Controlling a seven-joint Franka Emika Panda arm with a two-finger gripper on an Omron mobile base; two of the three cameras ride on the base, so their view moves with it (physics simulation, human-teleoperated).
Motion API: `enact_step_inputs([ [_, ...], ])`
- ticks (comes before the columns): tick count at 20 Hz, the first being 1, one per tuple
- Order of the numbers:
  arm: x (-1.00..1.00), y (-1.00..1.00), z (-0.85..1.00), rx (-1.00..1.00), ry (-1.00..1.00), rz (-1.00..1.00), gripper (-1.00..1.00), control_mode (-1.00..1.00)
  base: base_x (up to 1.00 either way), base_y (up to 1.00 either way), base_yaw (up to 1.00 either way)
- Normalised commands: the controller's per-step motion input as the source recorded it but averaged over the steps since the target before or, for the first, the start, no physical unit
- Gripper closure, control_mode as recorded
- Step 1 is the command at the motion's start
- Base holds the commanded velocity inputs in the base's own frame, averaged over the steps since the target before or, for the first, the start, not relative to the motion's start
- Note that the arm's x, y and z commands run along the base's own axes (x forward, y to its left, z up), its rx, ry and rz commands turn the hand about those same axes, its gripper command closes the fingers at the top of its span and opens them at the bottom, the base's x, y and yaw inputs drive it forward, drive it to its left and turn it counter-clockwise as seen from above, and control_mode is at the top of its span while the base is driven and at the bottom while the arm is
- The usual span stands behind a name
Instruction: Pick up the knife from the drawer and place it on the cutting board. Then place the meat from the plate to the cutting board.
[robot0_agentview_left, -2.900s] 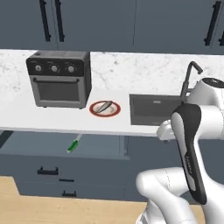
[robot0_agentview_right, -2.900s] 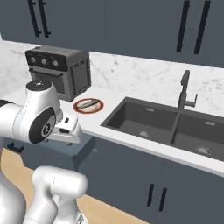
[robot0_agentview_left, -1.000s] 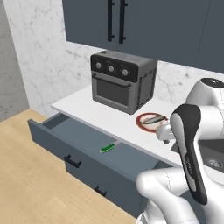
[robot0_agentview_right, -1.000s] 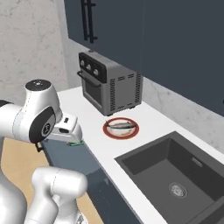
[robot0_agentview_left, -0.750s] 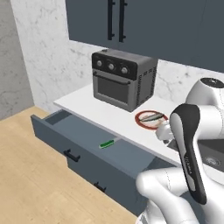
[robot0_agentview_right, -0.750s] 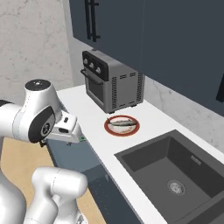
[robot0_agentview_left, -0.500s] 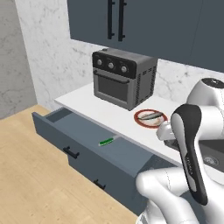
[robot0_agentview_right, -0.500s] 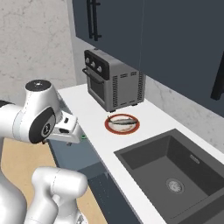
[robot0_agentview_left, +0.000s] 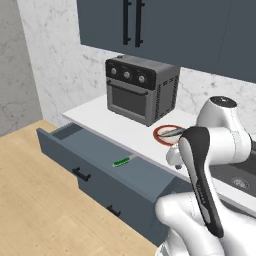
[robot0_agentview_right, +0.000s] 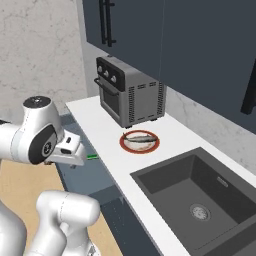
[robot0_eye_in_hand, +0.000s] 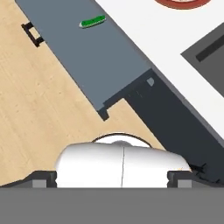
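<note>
I see a matt blue-grey drawer (robot0_agentview_left: 95, 152) with a smooth painted look and a black bar handle (robot0_agentview_left: 81, 174). The knife (robot0_agentview_left: 121, 161) in it has a bright green, plastic-looking handle. My tabletop (robot0_agentview_left: 130, 131) is smooth white, the wall (robot0_agentview_left: 60, 65) behind veined like marble. The toaster oven (robot0_agentview_left: 141, 88) looks like brushed dark metal. The floor (robot0_agentview_left: 45, 215) reads as pale wood planks, matt.

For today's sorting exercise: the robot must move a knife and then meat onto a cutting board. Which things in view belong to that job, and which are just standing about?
Job:
knife, in the open drawer
meat, on the plate
gripper, open, holding nothing

Just about:
toaster oven
sink
wall cabinets
</note>
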Motion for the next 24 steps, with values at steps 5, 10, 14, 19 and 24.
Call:
enact_step_inputs([
  [5,0.74,1.0,-0.55,-0.07,0.01,-0.19,-1.0,-1.0,0.0,0.0,0.0],
  [10,0.99,0.95,-0.43,0.04,0.07,-0.22,-1.0,-1.0,0.0,0.0,0.0],
  [14,1.0,0.39,-0.32,0.27,0.11,-0.15,-1.0,-1.0,0.0,0.0,0.0],
  [19,0.86,0.02,-0.31,0.2,0.15,-0.02,-1.0,-1.0,0.0,0.0,0.0],
  [24,0.49,0.23,-0.39,-0.02,0.04,0.0,-1.0,-1.0,0.0,0.0,0.0],
])
